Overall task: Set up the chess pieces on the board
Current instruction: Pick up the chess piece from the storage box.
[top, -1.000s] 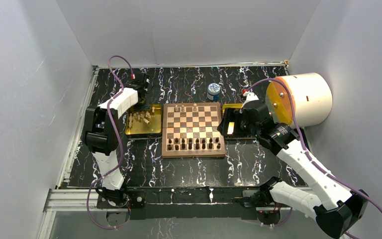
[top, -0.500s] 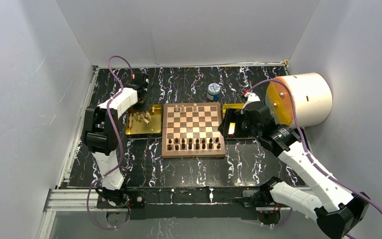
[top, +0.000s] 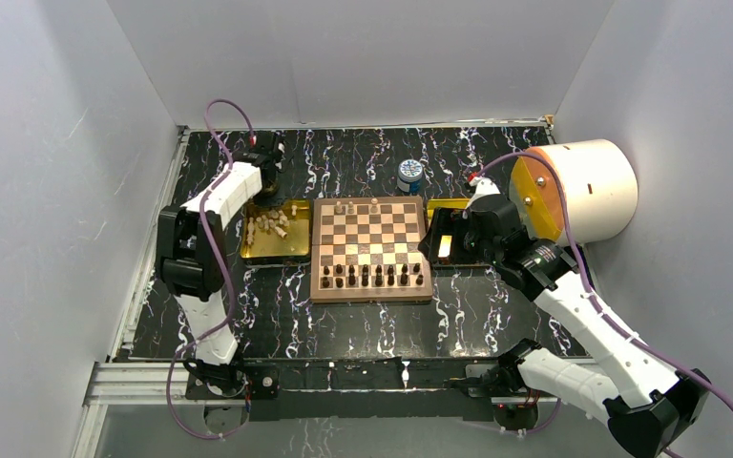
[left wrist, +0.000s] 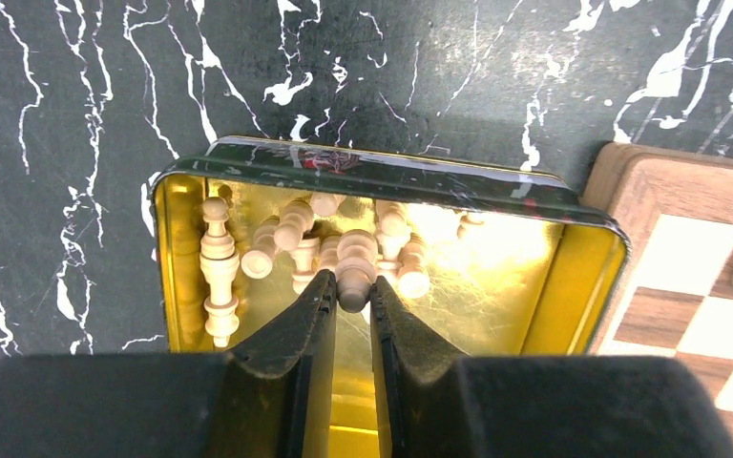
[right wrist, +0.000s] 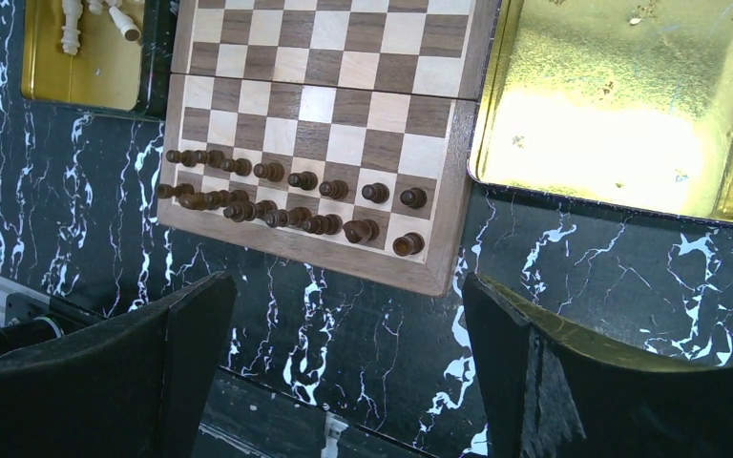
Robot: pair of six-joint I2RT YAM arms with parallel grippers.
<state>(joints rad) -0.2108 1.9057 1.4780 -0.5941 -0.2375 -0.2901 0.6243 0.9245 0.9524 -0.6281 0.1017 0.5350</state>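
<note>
My left gripper (left wrist: 351, 289) is pinched almost closed on one cream chess piece (left wrist: 354, 250), a small turned figure with a rounded head, caught between my two black tapered fingers (left wrist: 307, 315). It sits over the left gold tray (left wrist: 587, 286), a shallow rectangular tin with rounded corners and a mirror-bright floor. The other cream pieces (left wrist: 291, 227) lie tumbled there in a heap, and one taller ringed piece (left wrist: 217, 262) rests along the left wall. The board (top: 370, 250), flat wood in tan and dark brown squares with a reddish border, lies just right of that tray. A few pale pieces (top: 354, 206) stand on its far row, and dark brown pieces (right wrist: 286, 196) fill its near rows. My right gripper (right wrist: 348, 367) gapes wide, holding nothing, above the board's near edge and the white-veined black table (right wrist: 363, 315).
</note>
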